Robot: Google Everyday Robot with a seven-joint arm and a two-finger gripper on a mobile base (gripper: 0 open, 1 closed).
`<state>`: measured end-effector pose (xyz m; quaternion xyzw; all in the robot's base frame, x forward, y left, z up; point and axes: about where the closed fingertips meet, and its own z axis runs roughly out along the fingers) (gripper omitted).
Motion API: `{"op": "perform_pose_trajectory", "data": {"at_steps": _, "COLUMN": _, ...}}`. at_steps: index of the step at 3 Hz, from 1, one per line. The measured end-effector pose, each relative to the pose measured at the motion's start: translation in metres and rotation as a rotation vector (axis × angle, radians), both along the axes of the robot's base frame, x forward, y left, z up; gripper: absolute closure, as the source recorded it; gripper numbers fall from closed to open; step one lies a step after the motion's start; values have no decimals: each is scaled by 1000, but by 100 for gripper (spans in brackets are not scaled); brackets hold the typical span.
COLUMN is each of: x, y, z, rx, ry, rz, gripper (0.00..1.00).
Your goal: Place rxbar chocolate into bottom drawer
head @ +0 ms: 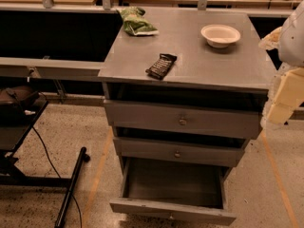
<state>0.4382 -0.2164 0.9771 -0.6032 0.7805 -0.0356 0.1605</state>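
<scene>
Green snack bag (137, 23): rear of bench (213, 63), far left of end effector (284, 99).
Rxbar chocolate (161, 66): flat on bench near front edge, well left of end effector, apart from it.
Bottom drawer (173, 210): pulled open, below and left of end effector.
White bowl (220, 35): upright, left of end effector and beyond it.
End effector: right frame edge, beside bench's right front corner; opening and hold cannot be told.

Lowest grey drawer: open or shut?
Open: the deep grey bottom drawer is pulled out, its bare inside showing. The gripper hangs at the view's right edge, apart from it.
</scene>
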Motion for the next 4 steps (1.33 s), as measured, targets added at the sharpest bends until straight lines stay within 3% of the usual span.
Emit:
{"op": "perform_pose_trajectory", "data": {"at_steps": 1, "x": 0, "y": 0, "z": 0, "rx": 0, "ry": 0, "rz": 0, "gripper": 0}}
{"op": "perform_pose_trajectory", "data": {"at_steps": 2, "x": 40, "y": 24, "z": -11, "rx": 43, "ry": -11, "rz": 64, "gripper": 0}}
{"op": "perform_pose_trajectory", "data": {"at_steps": 3, "x": 110, "y": 79, "z": -23, "rx": 119, "ry": -58, "rz": 169, "gripper": 0}}
{"op": "perform_pose_trajectory", "data": {"at_steps": 4, "x": 179, "y": 129, "z": -31, "rx": 193, "ry": -95, "rz": 227, "gripper": 0}}
